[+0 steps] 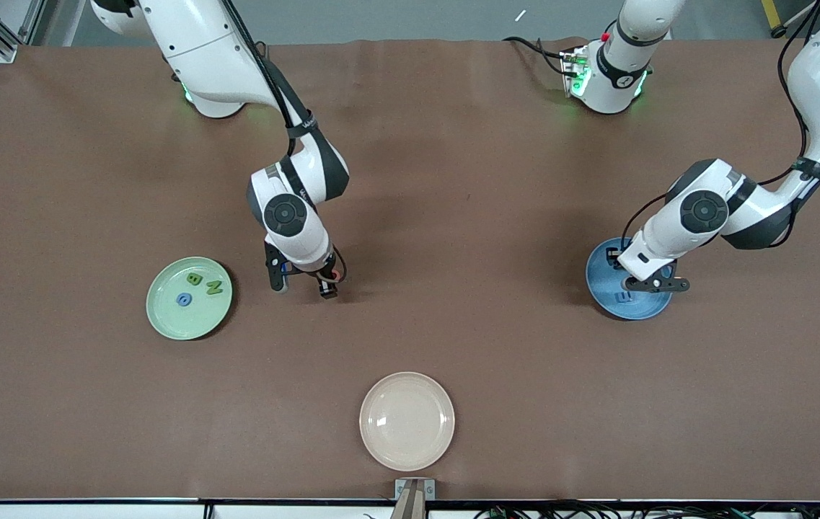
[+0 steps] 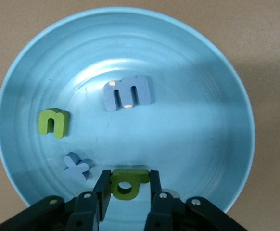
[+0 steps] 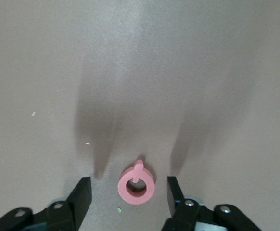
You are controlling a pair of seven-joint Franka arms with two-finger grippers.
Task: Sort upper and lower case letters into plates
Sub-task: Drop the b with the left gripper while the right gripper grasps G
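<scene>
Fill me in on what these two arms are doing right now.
They are sorting foam letters into plates. The left gripper is over the blue plate, shut on a green letter; three small letters already lie in that plate. The right gripper is low over the bare table, open around a pink Q-like letter. The pale green plate holds three letters. The cream plate has none.

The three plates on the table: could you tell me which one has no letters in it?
The cream-white plate, nearest the front camera; the green plate and blue plate both hold letters.
</scene>
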